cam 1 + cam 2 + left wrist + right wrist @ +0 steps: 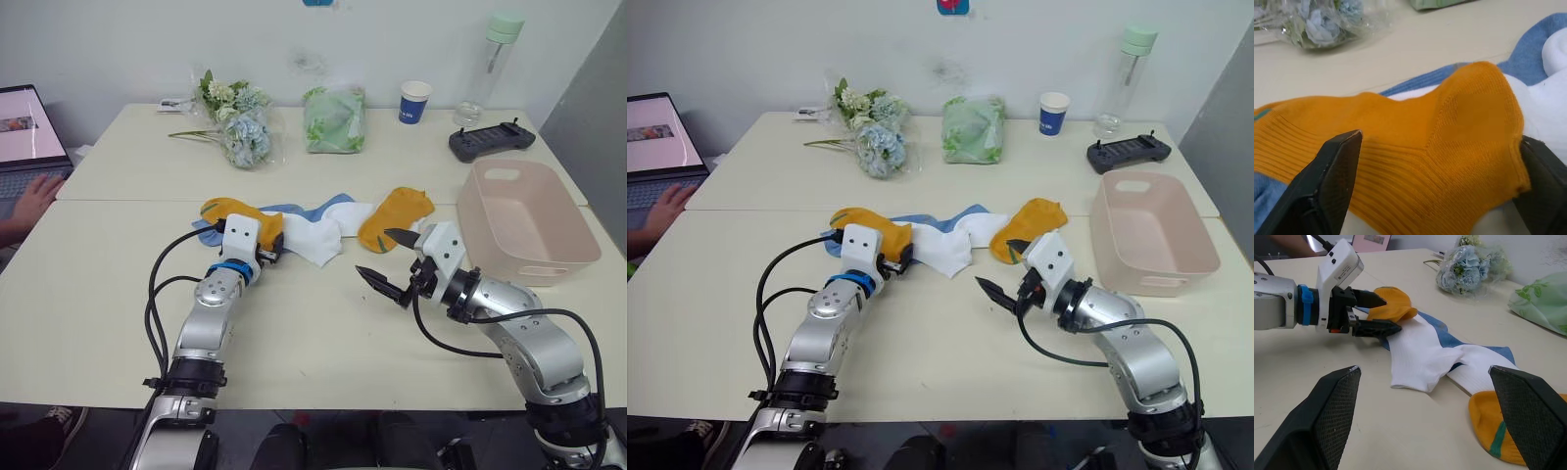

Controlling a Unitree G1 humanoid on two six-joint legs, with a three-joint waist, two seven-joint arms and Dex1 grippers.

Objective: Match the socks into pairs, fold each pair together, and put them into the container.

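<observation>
I see the socks lying in a messy row across the middle of the table [118, 294]. One mustard-yellow sock [235, 213] is at the left end of the row, and my left gripper [273, 251] has its two black fingers spread around the near end of it, one on each side. In the left wrist view the fingers [1332, 176] sit on both sides of this sock but I cannot see them squeezing it. A light blue sock [318, 208] peeks out from under the pile, just behind the yellow one. A white sock [315, 239] lies on top of the blue one, in the middle of the row. The second mustard-yellow sock [395, 215] is at the right end, and it has a small green mark in the right wrist view. My right gripper [390, 262] hangs just near that sock with its fingers wide apart and nothing between them. The pink container [529, 257] stands on the right side of the table, close to the right yellow sock but not touching it. On the far side I see a bunch of flowers [235, 122], a green bundle in plastic [335, 119], a paper cup [414, 102], a clear bottle [495, 59] and a black controller [490, 141]. At the far left a person's hand [34, 203] rests on a laptop [29, 127].
</observation>
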